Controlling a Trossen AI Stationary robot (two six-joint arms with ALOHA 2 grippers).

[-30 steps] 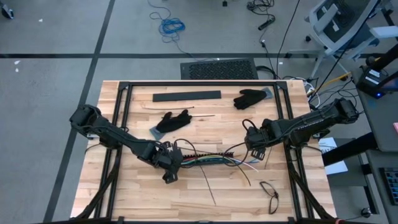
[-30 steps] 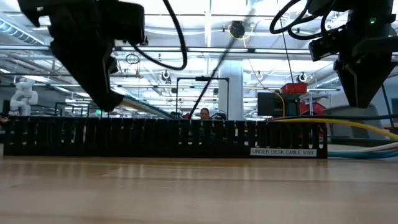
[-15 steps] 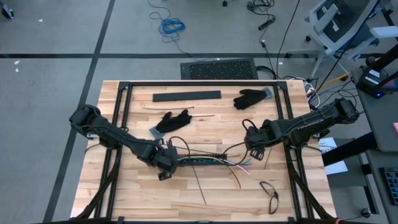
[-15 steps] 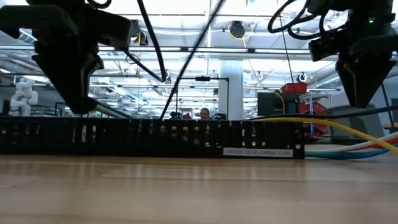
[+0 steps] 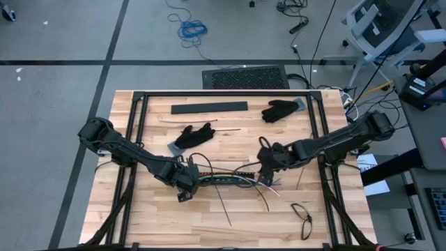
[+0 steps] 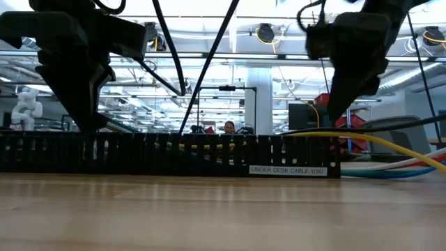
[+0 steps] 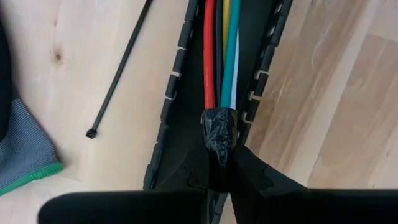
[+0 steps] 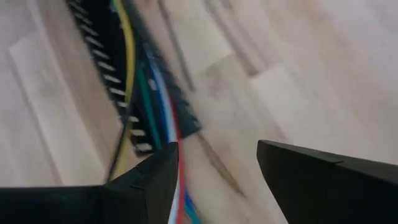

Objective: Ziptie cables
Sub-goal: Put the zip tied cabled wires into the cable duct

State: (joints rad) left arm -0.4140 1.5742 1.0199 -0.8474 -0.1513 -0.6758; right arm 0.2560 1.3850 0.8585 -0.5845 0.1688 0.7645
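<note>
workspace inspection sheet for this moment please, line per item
surface: wooden table, black frame rails along its edges
job's things: cables lie in the slotted cable tray, taped end
clutter: two black gloves, flat black bar, loose zip tie, eyeglasses
grippers: left gripper jaws shut on the taped end; right gripper jaws open over the tray's other end
cables: blue cable coil on floor
surroundings: office chair, a person far behind
</note>
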